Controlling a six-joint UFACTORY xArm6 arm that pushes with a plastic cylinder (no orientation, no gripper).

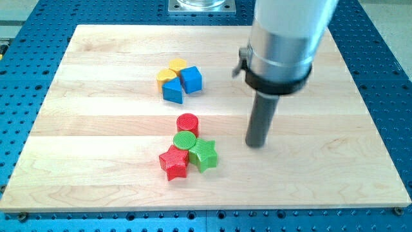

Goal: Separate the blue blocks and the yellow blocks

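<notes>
My tip [256, 144] rests on table [96, 161], touching nothing; end effector is a bare rod, no grasp. Blue/yellow cluster, blue cube [191, 78] nearest, lies approx 10 o'clock, well apart.

place: likely lab | evidence: blue perforated mounting table [380, 58], wooden board [96, 129]

pale wood board [96, 129], ridged blocks
</notes>
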